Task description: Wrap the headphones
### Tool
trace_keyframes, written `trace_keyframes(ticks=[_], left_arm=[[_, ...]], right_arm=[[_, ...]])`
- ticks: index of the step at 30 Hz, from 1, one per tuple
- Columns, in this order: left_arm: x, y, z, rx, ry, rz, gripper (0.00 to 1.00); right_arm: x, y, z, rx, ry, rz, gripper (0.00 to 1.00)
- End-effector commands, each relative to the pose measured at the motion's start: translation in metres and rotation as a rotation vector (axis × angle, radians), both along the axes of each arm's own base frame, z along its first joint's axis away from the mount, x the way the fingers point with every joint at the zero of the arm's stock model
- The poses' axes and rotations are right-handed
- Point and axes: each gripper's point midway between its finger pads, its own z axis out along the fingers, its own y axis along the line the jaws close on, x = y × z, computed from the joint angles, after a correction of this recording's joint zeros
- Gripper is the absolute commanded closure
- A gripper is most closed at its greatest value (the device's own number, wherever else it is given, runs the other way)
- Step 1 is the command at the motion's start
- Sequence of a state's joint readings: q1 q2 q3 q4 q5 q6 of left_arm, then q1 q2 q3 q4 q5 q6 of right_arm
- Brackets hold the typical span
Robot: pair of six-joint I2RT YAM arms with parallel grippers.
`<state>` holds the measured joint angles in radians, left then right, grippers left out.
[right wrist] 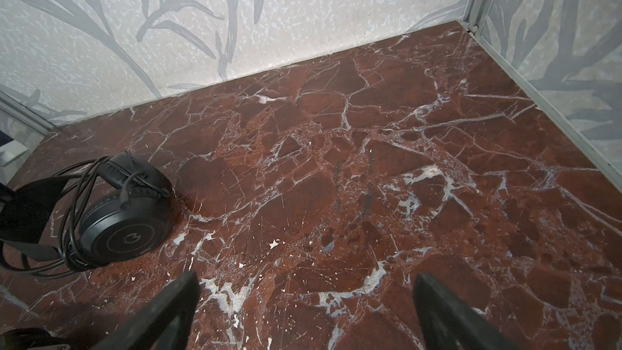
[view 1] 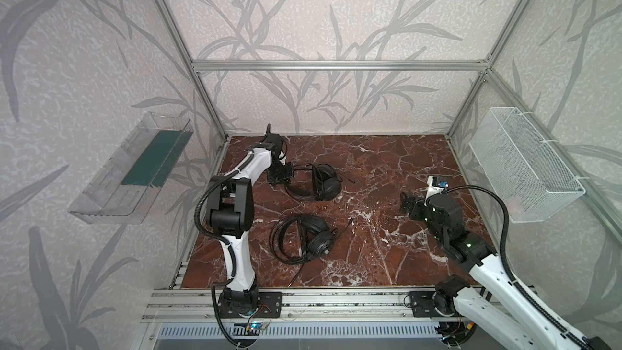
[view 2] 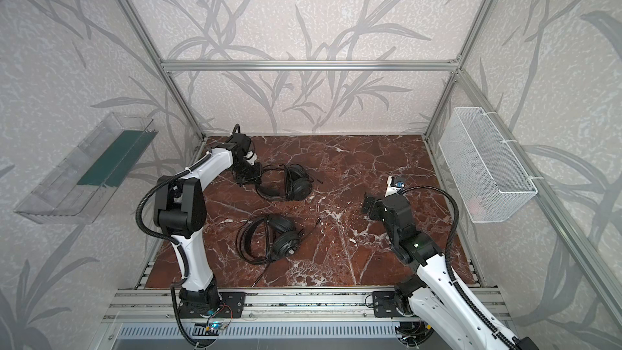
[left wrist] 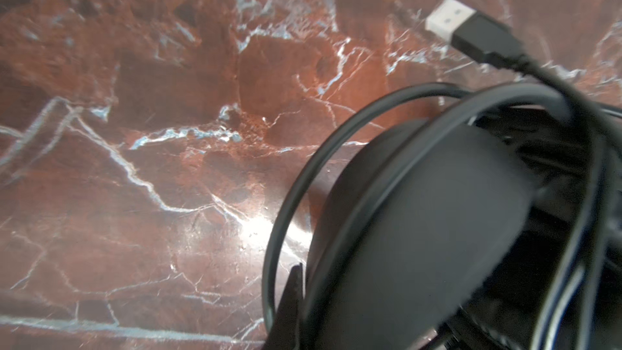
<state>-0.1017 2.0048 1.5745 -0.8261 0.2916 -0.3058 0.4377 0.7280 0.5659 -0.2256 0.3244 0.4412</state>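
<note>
In both top views the far headset [view 1: 323, 184] [view 2: 297, 186] lies on the counter [view 1: 387, 163] [view 2: 356, 163] toward the back left. The near headset [view 1: 312, 238] [view 2: 282, 240] lies in front of it, well apart, with cable looped over its band and a loose tail running toward the front edge. The left fingers [view 1: 284, 176] [view 2: 253, 176] sit at the band of the far headset. The right fingers [view 1: 408, 204] [view 2: 369, 204] hang over bare counter on the right, far from both headsets. A clear tray [view 1: 131, 170] [view 2: 84, 170] is on the left wall and a wire basket [view 1: 525, 166] [view 2: 488, 166] on the right wall.

In the left wrist view, the far headset's band fills the corner, cable [left wrist: 286, 203] looped around it, and a USB plug [left wrist: 451, 20] rests on the counter. One finger [left wrist: 292, 301] shows beside the cable. The fingers are pressed together, but I cannot tell what they pinch.

In the right wrist view, the right fingers [right wrist: 178, 311] are spread wide over bare counter, with the far headset [right wrist: 117, 217] off to the side, cable wound over it.
</note>
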Motion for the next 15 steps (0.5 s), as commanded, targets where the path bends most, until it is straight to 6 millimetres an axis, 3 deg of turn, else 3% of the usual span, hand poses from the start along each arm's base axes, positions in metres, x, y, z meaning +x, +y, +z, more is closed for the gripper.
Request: trace_keyframes(ticks=[1,8,15], left_arm=[[0.013,-0.001,0.008,-0.051,-0.079,0.001,1.0],[0.011,0.005,-0.004,-0.054,-0.059,0.017,1.0],[0.014,0.004,0.002,-0.084,-0.064,0.031,0.87]], right_arm=[[0.003,0.001,-0.004,-0.015,-0.012,-0.004,0.01],[0.004,0.004,-0.012,-0.034,0.013,0.001,0.01],[0.005,0.006,-0.011,-0.047,0.011,0.003,0.01]])
